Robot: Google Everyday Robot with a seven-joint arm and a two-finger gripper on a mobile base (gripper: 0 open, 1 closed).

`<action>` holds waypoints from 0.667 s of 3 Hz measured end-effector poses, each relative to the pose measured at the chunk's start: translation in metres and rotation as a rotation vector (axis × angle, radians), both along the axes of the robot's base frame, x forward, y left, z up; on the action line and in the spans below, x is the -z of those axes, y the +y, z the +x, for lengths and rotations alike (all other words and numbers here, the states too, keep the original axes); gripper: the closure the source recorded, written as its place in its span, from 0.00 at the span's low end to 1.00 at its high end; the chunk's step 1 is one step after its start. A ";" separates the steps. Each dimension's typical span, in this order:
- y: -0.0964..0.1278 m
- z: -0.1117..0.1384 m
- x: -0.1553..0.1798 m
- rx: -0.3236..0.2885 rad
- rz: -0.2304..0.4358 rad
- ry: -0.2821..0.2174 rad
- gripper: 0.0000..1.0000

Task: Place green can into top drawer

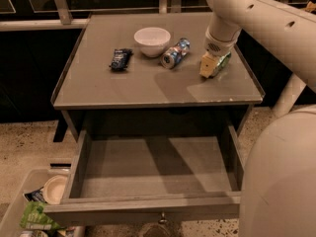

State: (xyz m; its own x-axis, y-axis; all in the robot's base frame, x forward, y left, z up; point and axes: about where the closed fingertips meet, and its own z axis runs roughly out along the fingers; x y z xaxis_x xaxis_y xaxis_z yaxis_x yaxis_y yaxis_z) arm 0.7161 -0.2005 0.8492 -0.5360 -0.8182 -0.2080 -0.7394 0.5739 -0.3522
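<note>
I found the gripper (211, 67) down at the green can (222, 63), right side of the cabinet top (123, 85); I could not tell its grip. The top drawer (148, 174) stood pulled open below.

Partly hidden: green can (223, 63), mostly covered by the hand (209, 67) at the right side of the desk (98, 90); arm (256, 19), cut by top and right edges; top drawer (148, 169), right front corner behind the robot body (281, 181), knob (161, 218) blurred; floor bin (19, 191), cut off lower left, contents indistinct; dark packet (120, 59), print unreadable
</note>
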 end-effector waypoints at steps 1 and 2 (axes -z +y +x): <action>0.010 0.000 -0.031 -0.040 -0.035 -0.061 1.00; 0.024 -0.010 -0.083 -0.083 -0.101 -0.166 1.00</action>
